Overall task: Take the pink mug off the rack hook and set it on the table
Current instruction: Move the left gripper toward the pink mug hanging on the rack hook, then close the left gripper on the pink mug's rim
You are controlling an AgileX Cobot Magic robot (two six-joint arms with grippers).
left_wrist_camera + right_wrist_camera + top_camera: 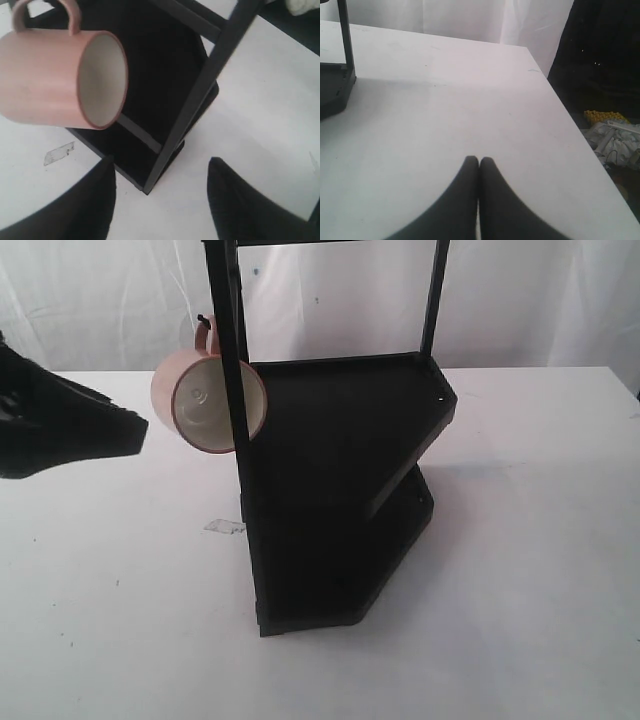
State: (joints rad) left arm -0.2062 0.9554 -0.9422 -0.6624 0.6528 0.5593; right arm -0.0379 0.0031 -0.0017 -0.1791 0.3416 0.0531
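Observation:
The pink mug (200, 400) hangs by its handle from the rack hook (204, 322) on the tall black rack (330, 470), its cream inside facing the exterior camera. In the left wrist view the pink mug (60, 77) lies on its side in the air, handle up. My left gripper (125, 430) sits just left of the mug, apart from it. That left gripper (160, 167) is open with only table between its fingers. My right gripper (479, 161) is shut on nothing over the white table (445, 100), out of the exterior view.
A small scrap of tape (224, 527) lies on the table (110, 620) below the mug. The rack's foot (335, 95) stands left of the right gripper. The table edge (570, 125) drops off to clutter on the floor (615, 135).

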